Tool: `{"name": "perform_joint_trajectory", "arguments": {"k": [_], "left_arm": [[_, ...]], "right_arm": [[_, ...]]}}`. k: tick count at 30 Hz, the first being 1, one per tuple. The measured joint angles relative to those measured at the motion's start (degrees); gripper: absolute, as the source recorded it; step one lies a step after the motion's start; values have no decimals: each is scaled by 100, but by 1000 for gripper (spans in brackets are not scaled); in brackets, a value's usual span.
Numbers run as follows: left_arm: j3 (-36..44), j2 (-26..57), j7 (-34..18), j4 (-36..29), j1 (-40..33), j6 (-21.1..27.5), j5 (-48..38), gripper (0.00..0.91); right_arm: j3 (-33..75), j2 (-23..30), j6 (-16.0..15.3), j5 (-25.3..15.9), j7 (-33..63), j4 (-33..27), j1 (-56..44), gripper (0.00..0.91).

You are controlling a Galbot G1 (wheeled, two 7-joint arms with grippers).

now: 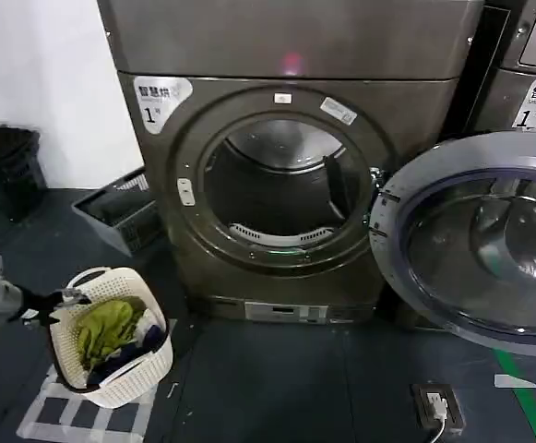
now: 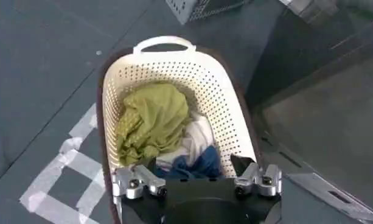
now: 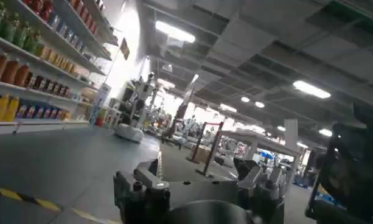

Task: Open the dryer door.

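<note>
Far left, the left gripper point(image 1: 57, 303) sits low beside the white laundry basket point(image 1: 111, 334), and from the left wrist view its fingers point(image 2: 137, 181) are spread wide over the near rim, holding nothing. Green cloth point(image 1: 104, 328) and some blue and white laundry are heaped inside the basket. That's the first worry: drop or swing that arm carelessly and a finger could hook the perforated wall and tip the basket across the floor.

Moving to the centre, the dryer point(image 1: 291, 175) stands with its drum opening point(image 1: 281, 189) fully exposed, the "1" sticker up at its top left corner.

To the right, the dryer door point(image 1: 484, 240) is already swung wide on its hinge, chrome rim facing out, and it looks to hang in front of the twin machine point(image 1: 530, 69). Push it further and it could knock that neighbour or strain the hinge.

The right gripper point(image 3: 204, 195) points out into the room, jaws looking parted and empty.
</note>
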Motion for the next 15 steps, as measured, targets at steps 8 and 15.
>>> {"name": "perform_joint_trajectory", "arguments": {"k": [8, 15], "left_arm": [[-1, 6, 3, -35, 5, 0, 8, 907], [0, 10, 1, -33, 20, 0, 9, 907]], "right_arm": [[13, -14, -4, -5, 4, -30, 11, 907], [-3, -7, 10, -22, 7, -46, 20, 907]]}}
